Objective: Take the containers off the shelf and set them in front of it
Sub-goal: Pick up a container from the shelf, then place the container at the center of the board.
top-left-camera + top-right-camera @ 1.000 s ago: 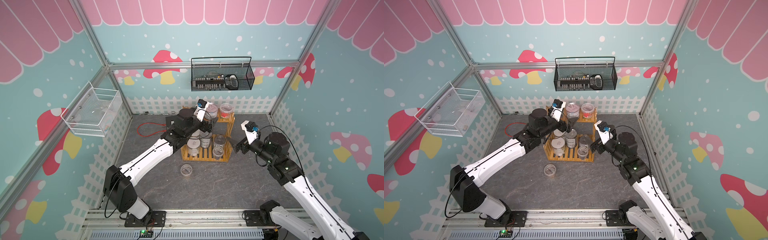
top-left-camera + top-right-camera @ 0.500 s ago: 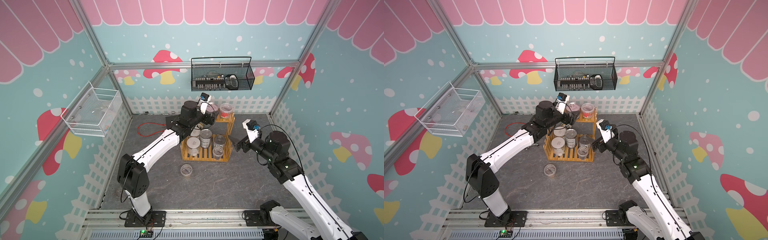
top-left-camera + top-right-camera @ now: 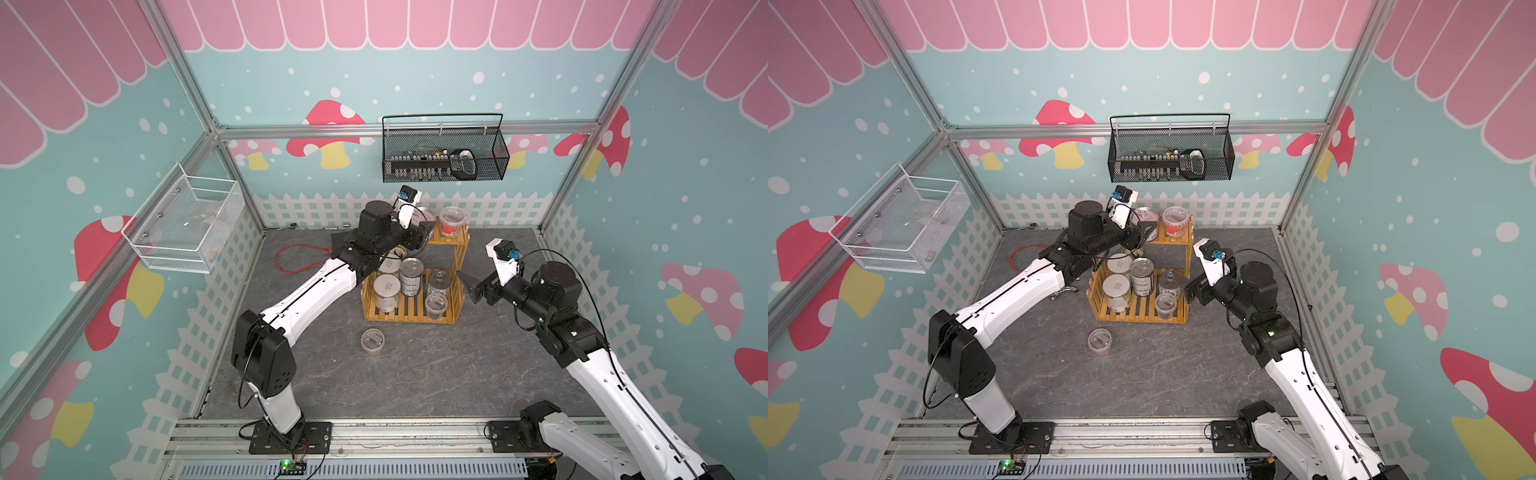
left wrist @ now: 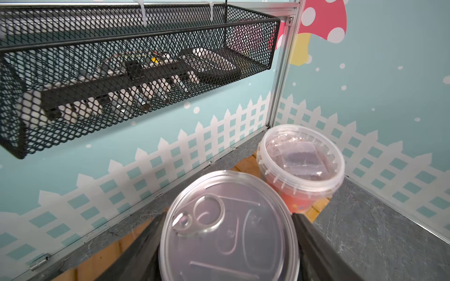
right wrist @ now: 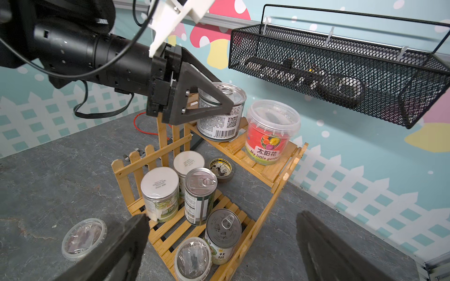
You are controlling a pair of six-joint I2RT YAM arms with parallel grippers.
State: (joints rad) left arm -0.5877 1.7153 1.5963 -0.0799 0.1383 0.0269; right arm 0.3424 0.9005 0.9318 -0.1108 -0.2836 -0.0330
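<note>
On the upper tier of the shelf [image 3: 409,319], at 12 o'clock, the left gripper [image 4: 227,215] straddles a pull-tab tin [image 5: 219,121] — fingers [image 5: 177,97] beside its sides, whether pinching cannot be told. At the shelf's 3 o'clock the right gripper [image 5: 221,216] hangs spread wide. One clear tub [image 3: 372,340] sits on the floor at 7 o'clock.

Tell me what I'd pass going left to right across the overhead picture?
Going rightward: white mesh basket → red cable → clear tub on the floor → right claw.
</note>
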